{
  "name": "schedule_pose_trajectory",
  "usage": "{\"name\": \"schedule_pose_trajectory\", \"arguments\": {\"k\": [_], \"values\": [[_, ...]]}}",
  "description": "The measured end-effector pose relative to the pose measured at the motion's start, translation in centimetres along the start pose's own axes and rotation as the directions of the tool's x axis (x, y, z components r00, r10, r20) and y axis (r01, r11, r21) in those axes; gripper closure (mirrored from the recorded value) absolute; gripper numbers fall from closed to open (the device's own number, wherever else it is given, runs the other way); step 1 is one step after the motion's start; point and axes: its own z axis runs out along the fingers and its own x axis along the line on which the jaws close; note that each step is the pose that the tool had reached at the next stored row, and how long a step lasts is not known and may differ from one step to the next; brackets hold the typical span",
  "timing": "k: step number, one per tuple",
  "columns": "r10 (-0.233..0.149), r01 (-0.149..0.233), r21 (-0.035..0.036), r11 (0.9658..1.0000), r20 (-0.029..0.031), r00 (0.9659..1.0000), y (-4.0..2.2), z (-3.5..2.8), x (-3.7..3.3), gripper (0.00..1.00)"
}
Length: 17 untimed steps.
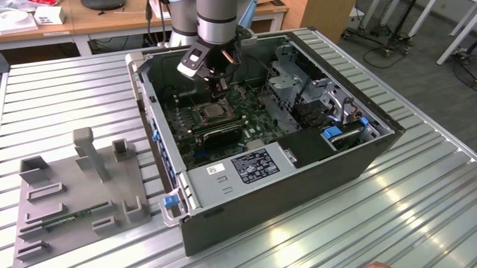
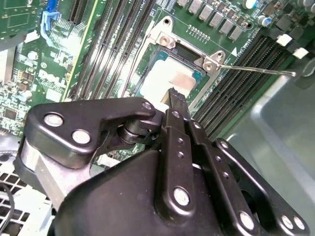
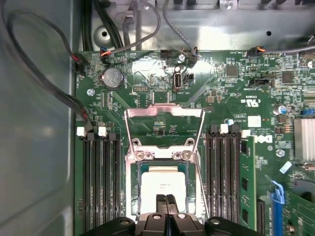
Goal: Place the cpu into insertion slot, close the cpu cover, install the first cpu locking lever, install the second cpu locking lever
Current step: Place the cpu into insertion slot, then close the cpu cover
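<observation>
The cpu (image 3: 160, 183) lies flat in the insertion slot (image 3: 131, 189), its pale face up; the second wrist view also has this cpu (image 2: 165, 78) inside the silvery rim. The cpu cover (image 3: 165, 111) is swung open, off the socket, along its far hinged edge. A thin wire locking lever (image 2: 256, 69) sticks out sideways from the socket's corner. My gripper (image 3: 166, 200) is shut, its two black fingers pressed together with nothing between them, their tip just over the chip's near edge. In the exterior view the gripper (image 1: 216, 89) hangs inside the open computer case above the socket (image 1: 212, 111).
Long black memory slots (image 3: 101, 182) flank the socket on both sides. Dark cables (image 3: 49, 83) run along the grey case wall (image 3: 34, 123). A metal drive cage (image 1: 298, 89) stands close on the exterior view's right. A grey parts fixture (image 1: 82, 184) sits on the slatted table beside the case.
</observation>
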Motion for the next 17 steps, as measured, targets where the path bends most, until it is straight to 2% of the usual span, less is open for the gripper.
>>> {"name": "schedule_pose_trajectory", "arguments": {"k": [13,15,17], "values": [[0.0,0.0,-0.0001,1.0,-0.0004,1.0,0.02,-0.45,0.01,0.89],[0.0,0.0,-0.0001,1.0,-0.0018,1.0,0.02,-0.45,0.01,0.89],[0.0,0.0,0.0001,1.0,-0.0089,1.0,0.02,-0.51,0.01,0.89]]}}
